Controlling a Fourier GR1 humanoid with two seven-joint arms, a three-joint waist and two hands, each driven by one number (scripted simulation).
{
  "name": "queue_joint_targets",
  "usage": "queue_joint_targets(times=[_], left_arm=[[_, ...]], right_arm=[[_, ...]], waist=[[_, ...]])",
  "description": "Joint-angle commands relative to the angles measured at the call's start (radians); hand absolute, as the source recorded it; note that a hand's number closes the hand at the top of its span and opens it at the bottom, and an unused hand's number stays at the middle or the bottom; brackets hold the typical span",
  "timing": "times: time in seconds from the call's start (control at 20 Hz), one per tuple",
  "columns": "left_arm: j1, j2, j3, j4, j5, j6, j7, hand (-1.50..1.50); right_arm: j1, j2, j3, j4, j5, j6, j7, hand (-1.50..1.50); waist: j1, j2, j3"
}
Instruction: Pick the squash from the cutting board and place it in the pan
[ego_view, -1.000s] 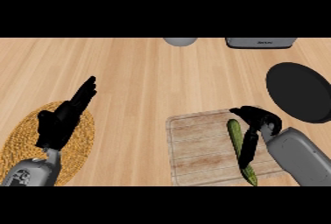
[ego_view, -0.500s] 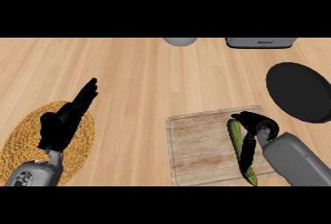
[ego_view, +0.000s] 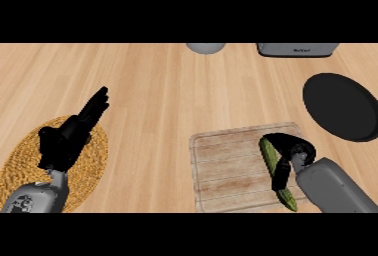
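A light wooden counter (ego_view: 162, 90) carries a woven mat (ego_view: 22, 165) near its left front corner, a pale cutting board (ego_view: 229, 170) toward its right front, and a black pan (ego_view: 339, 106) holding nothing at its right edge; a grey round object (ego_view: 205, 47) and a grey appliance (ego_view: 297, 49) sit at the far edge. The green squash (ego_view: 277, 172) lies along the board's right side, where the right hand (ego_view: 291, 150) curls its fingers round it. The left hand (ego_view: 74, 132) rests over the mat, fingers straight.

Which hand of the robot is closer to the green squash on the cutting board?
Right. The right hand curls round the squash on the cutting board; the left hand rests open far away over the woven mat.
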Motion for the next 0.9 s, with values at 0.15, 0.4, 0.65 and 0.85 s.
queue_joint_targets(times=[0.15,0.4,0.65,0.85], left_arm=[[-0.037,0.000,0.014,-0.015,0.000,-0.021,0.062,0.00],[-0.011,-0.028,0.004,0.007,-0.044,0.001,0.000,0.00],[0.016,-0.034,0.036,-0.008,-0.016,-0.019,0.005,0.00],[0.043,-0.008,0.062,0.007,-0.015,-0.015,-0.009,0.00]], right_arm=[[-0.001,0.042,0.008,0.068,0.004,0.107,-0.030,1.50],[0.074,0.046,0.021,0.046,0.067,0.067,-0.089,1.50],[0.114,-0.015,-0.006,-0.155,0.148,0.021,-0.152,1.50],[0.229,-0.114,0.084,-0.411,0.311,-0.212,-0.397,1.50]], waist=[[0.004,0.011,0.009],[0.001,0.011,0.009],[-0.007,0.007,0.009],[-0.055,-0.009,0.010]])
